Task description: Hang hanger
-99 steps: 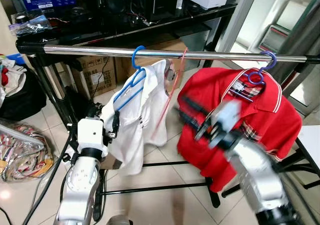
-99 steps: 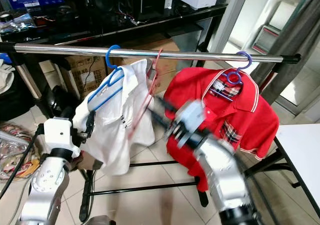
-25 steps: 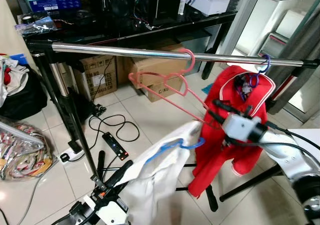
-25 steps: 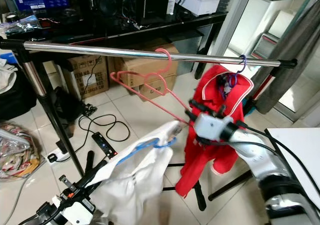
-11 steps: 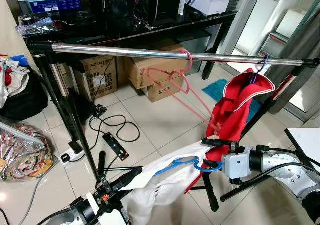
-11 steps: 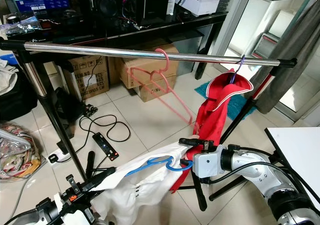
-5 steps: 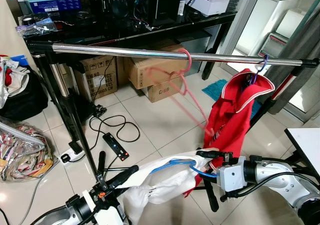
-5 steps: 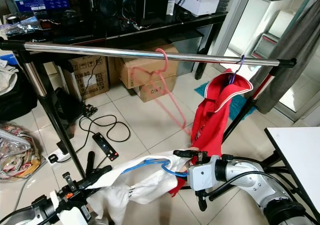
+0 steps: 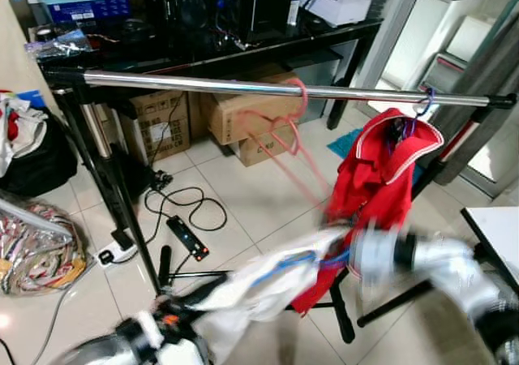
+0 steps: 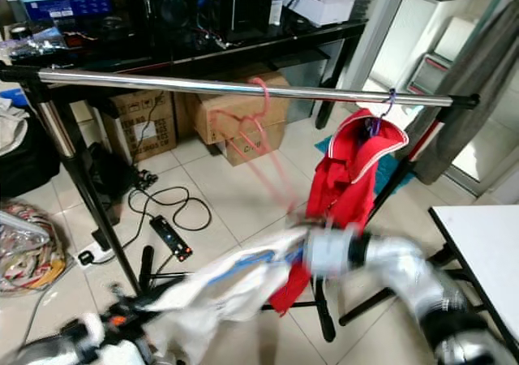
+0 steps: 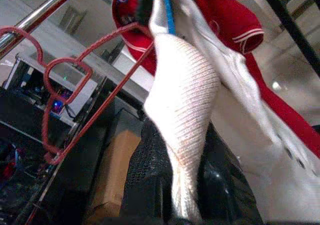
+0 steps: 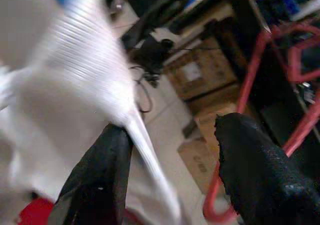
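Note:
A white shirt [image 9: 268,288] on a blue hanger [image 9: 280,265] hangs low, well below the chrome rail [image 9: 203,83], stretched between my two grippers. My left gripper [image 11: 184,195] is shut on a fold of the shirt's white cloth [image 11: 182,100], low at the front. My right gripper [image 12: 170,160], a blur at the shirt's collar end [image 9: 361,255], is open, and the white cloth [image 12: 100,90] lies against one finger [image 12: 95,180]. A bare pink hanger [image 9: 280,126] hangs on the rail.
A red polo shirt [image 9: 377,170] hangs at the rail's right end. The rack's black legs [image 9: 122,195], a power strip with cable [image 9: 186,235] and cardboard boxes [image 9: 243,118] are on the tiled floor. A black desk [image 9: 203,40] stands behind, and bags [image 9: 32,243] lie at left.
The white shirt, which hung on the rail 9 s ago, is now off it. In the last half second my right gripper has risen with the collar end, and the pink hanger swings.

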Tool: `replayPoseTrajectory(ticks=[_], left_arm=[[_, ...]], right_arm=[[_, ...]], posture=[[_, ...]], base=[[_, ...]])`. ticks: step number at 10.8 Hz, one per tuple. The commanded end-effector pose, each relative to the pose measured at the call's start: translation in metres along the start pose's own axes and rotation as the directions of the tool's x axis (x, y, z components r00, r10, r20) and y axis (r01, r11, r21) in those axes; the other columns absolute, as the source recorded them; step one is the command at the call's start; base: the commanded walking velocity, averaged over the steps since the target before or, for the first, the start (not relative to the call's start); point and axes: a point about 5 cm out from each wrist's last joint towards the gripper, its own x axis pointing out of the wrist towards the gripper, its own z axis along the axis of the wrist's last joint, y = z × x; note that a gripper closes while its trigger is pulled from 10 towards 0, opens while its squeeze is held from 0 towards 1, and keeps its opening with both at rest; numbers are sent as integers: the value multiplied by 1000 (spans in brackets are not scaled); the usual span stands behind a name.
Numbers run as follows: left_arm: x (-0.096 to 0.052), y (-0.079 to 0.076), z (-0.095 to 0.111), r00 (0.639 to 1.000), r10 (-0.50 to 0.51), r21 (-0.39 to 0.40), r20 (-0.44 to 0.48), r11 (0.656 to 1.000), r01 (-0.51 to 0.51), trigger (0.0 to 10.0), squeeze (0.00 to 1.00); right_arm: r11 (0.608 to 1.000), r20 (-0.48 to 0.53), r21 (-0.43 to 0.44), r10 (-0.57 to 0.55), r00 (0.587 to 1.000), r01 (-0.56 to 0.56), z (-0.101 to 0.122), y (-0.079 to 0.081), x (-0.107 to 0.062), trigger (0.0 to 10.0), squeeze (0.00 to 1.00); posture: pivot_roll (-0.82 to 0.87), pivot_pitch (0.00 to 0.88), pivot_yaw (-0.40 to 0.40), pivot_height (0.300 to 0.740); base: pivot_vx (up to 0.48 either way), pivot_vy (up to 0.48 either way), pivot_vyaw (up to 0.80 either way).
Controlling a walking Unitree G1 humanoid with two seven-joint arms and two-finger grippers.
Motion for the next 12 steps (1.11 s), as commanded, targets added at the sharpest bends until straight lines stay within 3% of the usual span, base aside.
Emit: replayPoseTrajectory(ticks=[1, 4, 6, 9, 11, 12], left_arm=[[2, -2, 2, 999, -6, 7, 33, 1000, 6, 10000, 0], [0, -5, -1, 1000, 24, -8, 14, 1000, -24, 10000, 0], [2, -4, -2, 993, 114, -29, -22, 993, -115, 10000, 0], [4, -5, -4, 990, 136, -29, -30, 990, -137, 10000, 0], [7, -3, -5, 983, 177, -36, -41, 983, -178, 10000, 0], [12, 6, -12, 961, 265, -43, -80, 962, -268, 10000, 0]], right_arm=[[999, -26, 32, -38, 999, 39, -6, -8, -8, 10000, 0], [968, -25, 178, -176, 984, 177, -11, -23, -16, 10000, 0], [890, -60, 328, -315, 947, 317, -22, -23, -23, 10000, 0], [771, -102, 442, -464, 880, 458, -29, -33, -32, 10000, 0], [714, -103, 496, -517, 850, 494, -29, -37, -34, 10000, 0], [673, -99, 538, -547, 831, 507, -27, -36, -34, 10000, 0]], posture=[[260, 1, -73, 740], [258, 5, -78, 740], [258, 8, -81, 740], [253, 8, -80, 740], [253, 8, -80, 740], [233, 6, -77, 740]], base=[[0, 0, 0], [0, 0, 0], [0, 0, 0], [0, 0, 0], [0, 0, 0], [0, 0, 0]])
